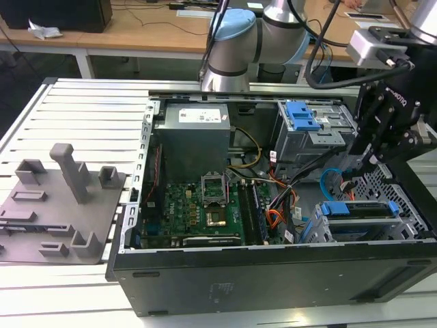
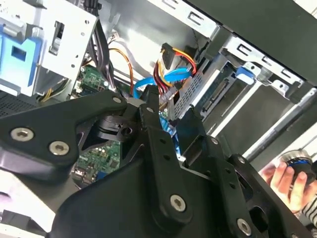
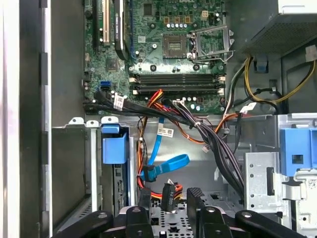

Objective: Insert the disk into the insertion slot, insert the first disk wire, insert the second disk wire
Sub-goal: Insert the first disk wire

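Spread black claw [image 3: 169,198] straddles, without gripping, the plug end of the red-and-orange disk wire [image 3: 168,188], just beside the grey drive cage [image 3: 93,163] where the blue-framed hard drive [image 3: 114,148] sits.

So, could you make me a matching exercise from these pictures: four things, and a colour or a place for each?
1 disk
2 first disk wire
3 second disk wire
4 motherboard

a green
b light blue, looping
c inside the insertion slot
d red and orange

Pairs: 1-c, 2-d, 3-b, 4-a
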